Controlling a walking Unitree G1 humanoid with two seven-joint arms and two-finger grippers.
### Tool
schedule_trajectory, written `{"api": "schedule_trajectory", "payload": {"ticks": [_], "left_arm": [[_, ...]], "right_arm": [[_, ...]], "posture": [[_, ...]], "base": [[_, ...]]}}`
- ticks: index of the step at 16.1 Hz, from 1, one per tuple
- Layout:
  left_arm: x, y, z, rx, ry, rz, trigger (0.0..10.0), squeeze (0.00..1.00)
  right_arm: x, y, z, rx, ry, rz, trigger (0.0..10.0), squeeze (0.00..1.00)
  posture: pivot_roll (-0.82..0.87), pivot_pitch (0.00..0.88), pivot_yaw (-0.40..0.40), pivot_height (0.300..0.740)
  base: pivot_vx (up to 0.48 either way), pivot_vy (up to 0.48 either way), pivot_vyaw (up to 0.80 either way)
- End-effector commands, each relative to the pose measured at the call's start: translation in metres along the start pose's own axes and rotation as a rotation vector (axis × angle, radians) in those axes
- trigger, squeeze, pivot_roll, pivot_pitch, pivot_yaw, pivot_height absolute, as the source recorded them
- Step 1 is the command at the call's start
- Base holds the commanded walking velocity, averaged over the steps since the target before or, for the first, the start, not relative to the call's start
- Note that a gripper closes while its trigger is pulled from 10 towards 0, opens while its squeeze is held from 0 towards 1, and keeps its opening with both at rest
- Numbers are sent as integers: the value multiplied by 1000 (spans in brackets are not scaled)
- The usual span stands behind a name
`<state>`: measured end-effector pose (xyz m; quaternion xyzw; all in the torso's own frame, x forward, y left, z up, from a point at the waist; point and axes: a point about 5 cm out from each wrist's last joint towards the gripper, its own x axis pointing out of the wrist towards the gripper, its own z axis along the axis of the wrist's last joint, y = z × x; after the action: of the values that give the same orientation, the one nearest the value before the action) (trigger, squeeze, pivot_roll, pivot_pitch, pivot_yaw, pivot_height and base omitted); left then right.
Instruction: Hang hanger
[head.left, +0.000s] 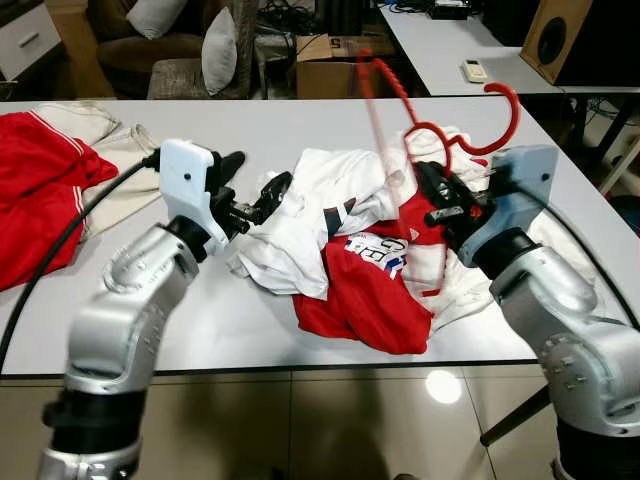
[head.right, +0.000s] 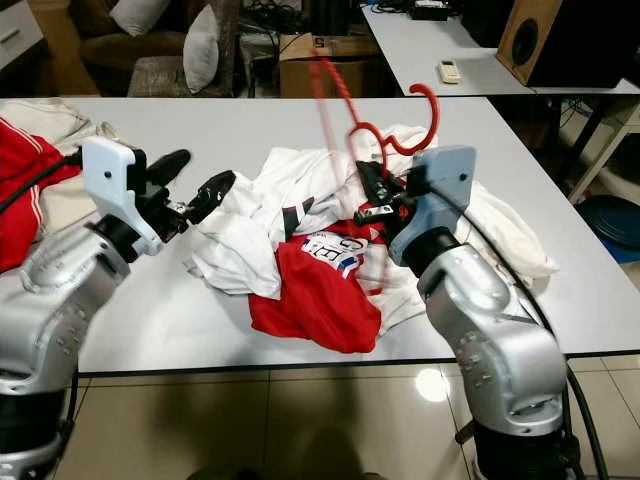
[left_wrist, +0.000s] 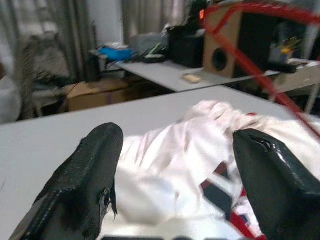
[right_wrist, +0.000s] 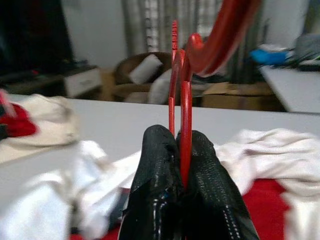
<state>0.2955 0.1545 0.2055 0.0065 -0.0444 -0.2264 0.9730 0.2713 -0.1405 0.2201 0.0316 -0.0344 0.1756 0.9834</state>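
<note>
A wide white table with a dark edge (head.left: 250, 330) stands on a glossy beige tiled floor (head.left: 330, 430). In the middle of the table lies a crumpled heap of white and red clothes (head.left: 350, 250), with a red shirt with white printed letters (head.left: 365, 290) on the near side of the heap. At the robot's left end of the table lies a red garment with white stripes (head.left: 35, 190), and a cream cloth (head.left: 115, 165) lies touching it.

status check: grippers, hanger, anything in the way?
Right gripper shut on red hanger, held above the table. Left gripper open over the clothes pile, empty. Hanger not in a garment yet.
</note>
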Motion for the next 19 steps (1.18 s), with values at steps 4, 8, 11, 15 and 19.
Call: {"api": "schedule_trajectory", "payload": {"ticks": [4, 8, 11, 15, 19], "left_arm": [[-1, -6, -9, 42, 30, 29, 10000, 455], [0, -13, -14, 25, 27, 44, 10000, 455], [-1, -13, -16, 31, 37, 49, 10000, 459], [-2, -12, -16, 36, 41, 60, 10000, 459], [-4, -8, -19, 42, 59, 82, 10000, 463]], "right_arm": [[-1, 1, 3, -2, -86, -73, 10000, 0], [0, 1, 2, 158, -165, -139, 10000, 0], [-2, -8, -4, 154, -164, -241, 10000, 0], [-1, -10, -3, 19, -216, -292, 10000, 0], [-3, -3, -8, 38, -206, -196, 10000, 0]], "posture": [[-71, 0, 26, 740], [-66, 0, 23, 740], [-65, 0, 24, 740], [-61, 0, 30, 740], [-59, 0, 32, 740]], "base": [[0, 345, 0], [0, 329, 0], [0, 268, 0], [0, 250, 0], [0, 249, 0]]}}
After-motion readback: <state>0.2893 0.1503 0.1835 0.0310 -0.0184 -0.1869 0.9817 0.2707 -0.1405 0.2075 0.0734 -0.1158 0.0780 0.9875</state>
